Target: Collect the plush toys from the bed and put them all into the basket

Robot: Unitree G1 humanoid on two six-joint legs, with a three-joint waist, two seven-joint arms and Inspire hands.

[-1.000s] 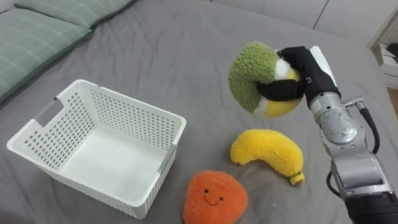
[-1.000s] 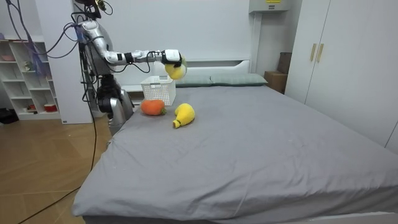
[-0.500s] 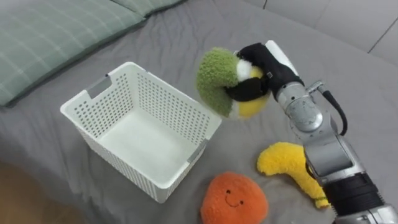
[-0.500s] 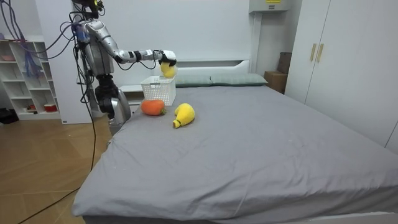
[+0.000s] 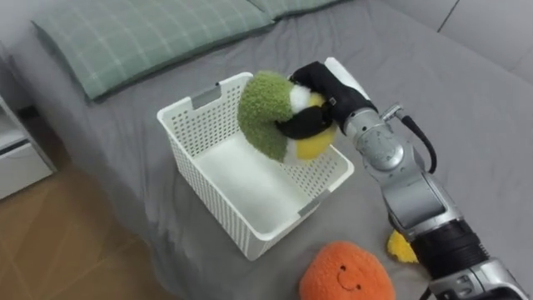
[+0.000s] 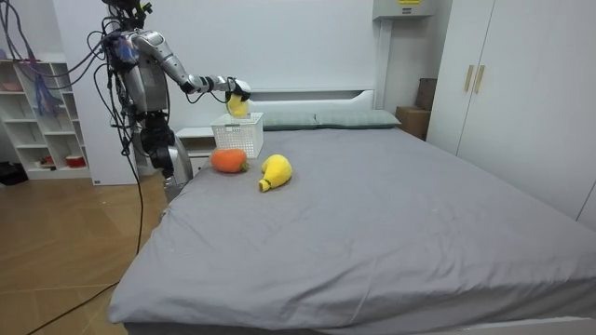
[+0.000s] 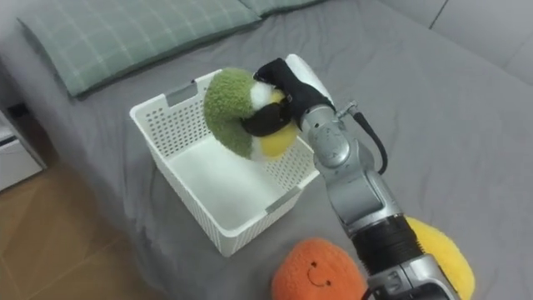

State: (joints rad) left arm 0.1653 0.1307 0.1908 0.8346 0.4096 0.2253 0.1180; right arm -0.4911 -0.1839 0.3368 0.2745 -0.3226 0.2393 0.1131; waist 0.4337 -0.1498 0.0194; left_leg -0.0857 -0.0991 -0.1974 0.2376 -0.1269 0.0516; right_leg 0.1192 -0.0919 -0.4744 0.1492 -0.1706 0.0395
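Home bedroom, bed (image 6: 372,214), pillow (image 5: 150,37), wardrobe (image 6: 521,84)

Bright, even, diffuse light — soft, faint shadows beside the basket (image 5: 200,187) and orange toy (image 5: 346,273) on the bed (image 5: 466,108).

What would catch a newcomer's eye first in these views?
The right hand, shut on a green and yellow plush, holds it over the white basket near the bed's edge. An orange plush with a smiling face lies on the grey bed in front of the basket, with a banana plush beside it.
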